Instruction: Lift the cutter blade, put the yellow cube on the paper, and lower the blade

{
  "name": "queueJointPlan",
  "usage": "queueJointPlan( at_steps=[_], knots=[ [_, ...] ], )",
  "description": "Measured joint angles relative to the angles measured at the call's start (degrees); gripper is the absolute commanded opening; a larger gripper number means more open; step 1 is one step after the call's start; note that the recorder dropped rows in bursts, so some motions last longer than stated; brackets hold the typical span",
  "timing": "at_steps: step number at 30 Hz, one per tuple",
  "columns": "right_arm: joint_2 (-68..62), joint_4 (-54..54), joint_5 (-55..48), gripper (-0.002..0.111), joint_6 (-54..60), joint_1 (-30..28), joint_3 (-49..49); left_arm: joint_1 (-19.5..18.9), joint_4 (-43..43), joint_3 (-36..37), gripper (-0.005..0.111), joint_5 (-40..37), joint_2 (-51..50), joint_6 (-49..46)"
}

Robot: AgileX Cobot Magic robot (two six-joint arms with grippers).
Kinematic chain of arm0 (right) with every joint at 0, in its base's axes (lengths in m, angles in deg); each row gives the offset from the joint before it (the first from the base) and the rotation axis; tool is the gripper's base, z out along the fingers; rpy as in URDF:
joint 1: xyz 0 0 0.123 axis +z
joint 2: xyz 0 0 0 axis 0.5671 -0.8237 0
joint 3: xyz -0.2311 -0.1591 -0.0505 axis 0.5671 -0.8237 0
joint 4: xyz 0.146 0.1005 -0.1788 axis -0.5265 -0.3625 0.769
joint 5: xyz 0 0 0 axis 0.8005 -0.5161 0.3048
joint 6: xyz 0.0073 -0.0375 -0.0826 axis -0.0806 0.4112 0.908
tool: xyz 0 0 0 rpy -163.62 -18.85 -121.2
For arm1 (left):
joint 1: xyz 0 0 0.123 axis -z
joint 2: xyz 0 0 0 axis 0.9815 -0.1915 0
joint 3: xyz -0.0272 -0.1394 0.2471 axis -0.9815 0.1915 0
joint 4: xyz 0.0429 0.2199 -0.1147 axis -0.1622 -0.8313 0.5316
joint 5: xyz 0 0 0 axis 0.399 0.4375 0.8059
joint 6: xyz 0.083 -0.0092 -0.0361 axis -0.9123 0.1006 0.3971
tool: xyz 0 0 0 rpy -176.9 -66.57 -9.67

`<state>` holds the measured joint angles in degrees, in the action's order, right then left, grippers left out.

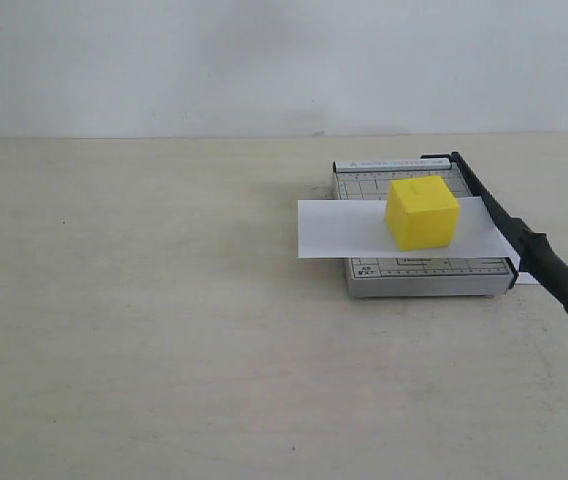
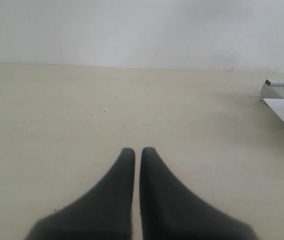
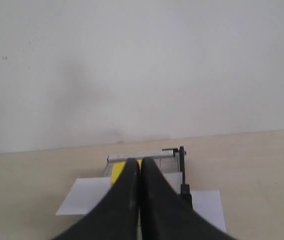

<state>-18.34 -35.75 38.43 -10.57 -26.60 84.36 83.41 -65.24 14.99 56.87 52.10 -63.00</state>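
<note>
Cube: yellow cube (image 1: 422, 212) sits on paper (image 1: 339, 228) across trimmer base (image 1: 424, 278) | cutter blade (image 1: 524, 245) down along base's right edge, over paper | left gripper (image 2: 137, 150) clenched, empty | right gripper (image 3: 140, 161) clenched, empty

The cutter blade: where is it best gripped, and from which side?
Probably grip the cutter blade at its thick rounded handle, which juts past the front right corner of the trimmer base. Come from above on the right of the exterior view, jaws across the handle's width: the rest of the lever is thin, and the yellow cube sits away.
</note>
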Motion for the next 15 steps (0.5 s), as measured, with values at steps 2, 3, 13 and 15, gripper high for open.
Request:
queueJointPlan(
  at_steps=[2, 3, 13, 15],
  knots=[
    [0.0, -0.5, 0.6, 0.000, 0.1, 0.0, -1.9, 0.0, 0.0, 0.0, 0.005, 0.0, 0.0, 0.0],
    [0.0, -0.6, 1.0, 0.000, 0.1, 0.0, -2.6, 0.0, 0.0, 0.0, 0.005, 0.0, 0.0, 0.0],
    [0.0, -0.8, 3.2, 0.000, 4.5, 0.0, -7.3, 0.0, 0.0, 0.0, 0.005, 0.0, 0.0, 0.0],
    [0.0, -0.8, 3.6, 0.000, 4.9, 0.0, -8.0, 0.0, 0.0, 0.0, 0.005, 0.0, 0.0, 0.0]
  ],
)
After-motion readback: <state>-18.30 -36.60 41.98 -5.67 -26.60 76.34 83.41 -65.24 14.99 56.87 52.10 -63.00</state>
